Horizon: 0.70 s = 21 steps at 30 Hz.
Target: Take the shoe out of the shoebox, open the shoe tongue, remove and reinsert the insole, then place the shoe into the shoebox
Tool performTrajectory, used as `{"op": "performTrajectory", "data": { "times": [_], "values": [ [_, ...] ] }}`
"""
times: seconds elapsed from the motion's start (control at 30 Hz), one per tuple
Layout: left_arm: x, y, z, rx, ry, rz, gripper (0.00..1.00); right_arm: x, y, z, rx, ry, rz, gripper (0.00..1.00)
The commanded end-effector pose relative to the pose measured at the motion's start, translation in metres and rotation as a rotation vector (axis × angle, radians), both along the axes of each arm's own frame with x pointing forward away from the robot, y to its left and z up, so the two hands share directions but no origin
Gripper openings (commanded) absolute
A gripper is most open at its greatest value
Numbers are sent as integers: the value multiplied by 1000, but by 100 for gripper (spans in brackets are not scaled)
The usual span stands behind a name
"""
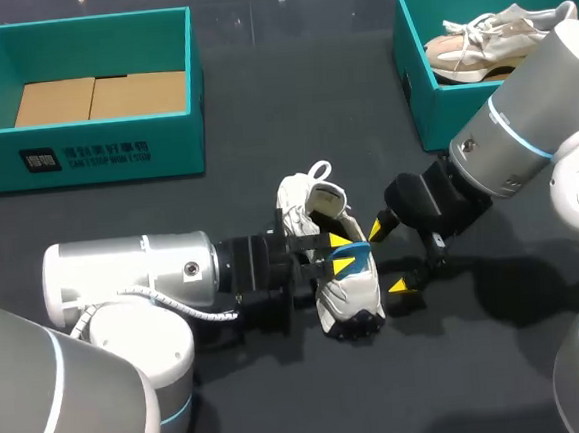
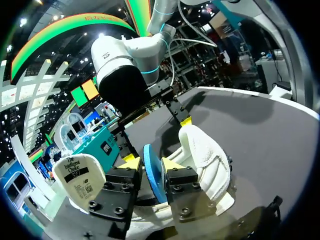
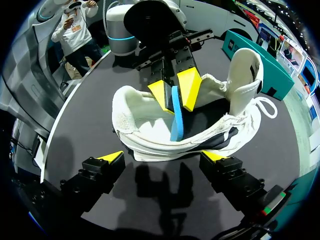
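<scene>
While the white shoe (image 1: 349,300) lies on the table (image 1: 263,128), my left gripper (image 1: 345,252) pinches its blue insole (image 3: 175,117), and my right gripper (image 1: 390,258) sits wide open beside the shoe

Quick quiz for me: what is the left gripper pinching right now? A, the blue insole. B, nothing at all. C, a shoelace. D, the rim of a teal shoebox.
A: the left gripper has its yellow tips pressed from both sides on the blue insole, which stands on edge inside the white shoe.
</scene>
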<state>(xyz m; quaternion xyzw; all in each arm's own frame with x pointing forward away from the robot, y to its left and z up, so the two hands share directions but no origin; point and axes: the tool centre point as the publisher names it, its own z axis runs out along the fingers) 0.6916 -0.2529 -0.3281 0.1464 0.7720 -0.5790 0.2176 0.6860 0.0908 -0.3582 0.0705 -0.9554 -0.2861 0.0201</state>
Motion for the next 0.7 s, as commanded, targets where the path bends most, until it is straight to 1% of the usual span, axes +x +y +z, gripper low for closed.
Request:
{"op": "performTrajectory", "data": {
  "times": [0.03,0.17,0.23,0.27,0.3,0.33,0.37,0.6,0.7],
  "values": [
    [-5,6,13,-10,26,-30,44,-1,1,-1,-4,-2,-2,100],
    [-9,2,20,-13,41,-53,43,-1,1,-1,-4,-2,-2,100],
    [-12,0,21,-5,46,-69,40,-1,1,-1,-4,-2,-2,100],
    [-13,0,20,-1,47,-73,37,-1,1,-1,-4,-2,-2,100],
    [-14,-1,19,10,51,-82,24,-1,1,-1,-4,-2,-2,100],
    [-14,-1,16,20,51,-87,15,-1,1,-1,-4,-2,-2,100],
    [-14,-2,13,31,51,-88,0,-1,1,-1,-4,-2,-2,100],
    [-8,-2,-10,88,80,-89,0,-1,1,-1,-4,-2,-2,100],
    [-3,0,-21,147,33,-58,0,-1,1,-1,-4,-2,-2,100]
  ]
}}
